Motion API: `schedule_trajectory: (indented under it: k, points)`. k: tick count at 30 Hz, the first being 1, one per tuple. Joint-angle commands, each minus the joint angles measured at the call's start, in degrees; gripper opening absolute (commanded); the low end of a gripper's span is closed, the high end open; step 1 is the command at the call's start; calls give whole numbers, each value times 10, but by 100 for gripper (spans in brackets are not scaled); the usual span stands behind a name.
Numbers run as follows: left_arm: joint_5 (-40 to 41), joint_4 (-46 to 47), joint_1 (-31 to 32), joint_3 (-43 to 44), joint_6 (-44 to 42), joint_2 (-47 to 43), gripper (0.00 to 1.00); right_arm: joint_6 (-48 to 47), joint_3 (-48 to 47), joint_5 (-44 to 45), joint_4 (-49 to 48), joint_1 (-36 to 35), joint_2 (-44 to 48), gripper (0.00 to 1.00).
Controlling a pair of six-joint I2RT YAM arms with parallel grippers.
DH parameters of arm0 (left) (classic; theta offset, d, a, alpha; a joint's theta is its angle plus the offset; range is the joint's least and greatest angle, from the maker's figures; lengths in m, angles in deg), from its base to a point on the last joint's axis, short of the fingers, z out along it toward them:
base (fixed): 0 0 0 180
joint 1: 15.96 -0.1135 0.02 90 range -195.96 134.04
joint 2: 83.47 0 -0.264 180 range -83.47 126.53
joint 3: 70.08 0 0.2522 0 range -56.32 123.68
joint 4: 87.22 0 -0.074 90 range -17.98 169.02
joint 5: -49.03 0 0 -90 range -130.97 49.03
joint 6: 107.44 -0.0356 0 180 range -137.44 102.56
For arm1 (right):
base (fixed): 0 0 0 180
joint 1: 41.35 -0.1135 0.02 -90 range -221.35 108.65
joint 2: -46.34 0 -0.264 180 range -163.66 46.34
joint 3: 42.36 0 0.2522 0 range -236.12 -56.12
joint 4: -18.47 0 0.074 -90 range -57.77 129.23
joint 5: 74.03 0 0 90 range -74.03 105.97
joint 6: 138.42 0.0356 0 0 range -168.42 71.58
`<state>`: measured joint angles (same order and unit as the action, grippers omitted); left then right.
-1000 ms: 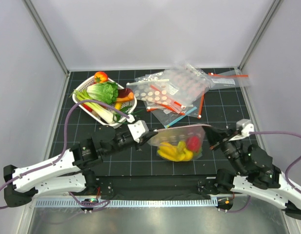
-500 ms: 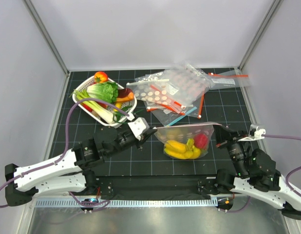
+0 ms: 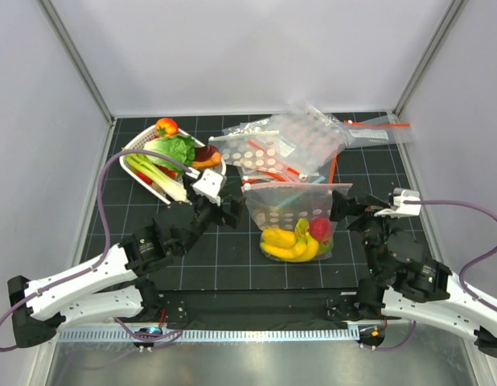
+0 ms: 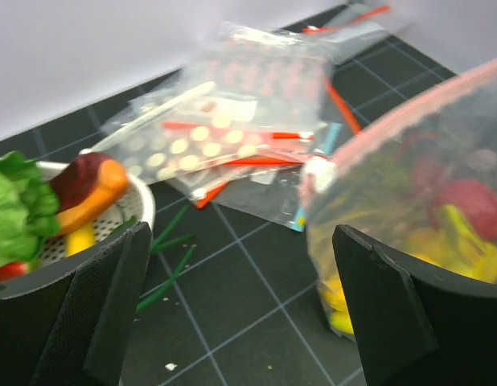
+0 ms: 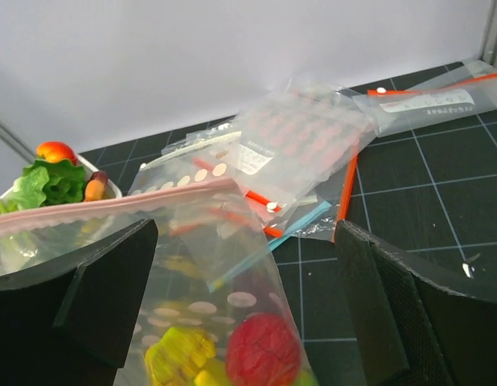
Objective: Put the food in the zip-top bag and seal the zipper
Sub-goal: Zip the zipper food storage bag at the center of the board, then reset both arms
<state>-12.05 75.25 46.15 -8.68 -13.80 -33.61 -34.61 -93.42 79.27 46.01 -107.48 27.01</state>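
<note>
The zip-top bag stands on the black mat between the two arms, its pale pinkish zipper running along the top edge. Inside lies the food: a yellow banana bunch and a red fruit. My left gripper is open just left of the bag, apart from it; the left wrist view shows the bag beyond the right finger. My right gripper is open at the bag's right edge. In the right wrist view the bag, its zipper and the red fruit fill the space ahead of the wide jaws.
A white basket with lettuce, leek and other toy produce sits at the back left. A heap of other clear dotted bags with red strips lies behind the bag, one more at the back right. Grey walls enclose the mat.
Both grippers were shut on the bag's mouth corners and now stand open, having let go. The bag has shifted back and settled upright on the mat; both arms have drawn slightly away.
</note>
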Motion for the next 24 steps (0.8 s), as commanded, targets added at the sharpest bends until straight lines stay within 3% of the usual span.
schedule_trajectory:
  k: [1,3,5,9,13,16,24]
  points:
    - [124,15,-2,7,56,-7,100,48,-42,69,-2,1,-46,100]
    - [170,8,-2,10,79,-14,100,84,-51,116,16,1,-73,100]
    - [269,-7,-3,11,132,-34,100,125,-66,172,40,1,-89,100]
    - [375,6,-2,-23,174,-94,100,246,-92,243,166,1,-88,100]
    - [392,70,-3,-78,182,-160,100,451,-121,284,322,1,-66,100]
    - [380,118,-3,-116,180,-198,100,538,-127,296,410,1,-41,100]
    - [362,136,-3,-129,173,-208,100,552,-103,302,418,1,25,100]
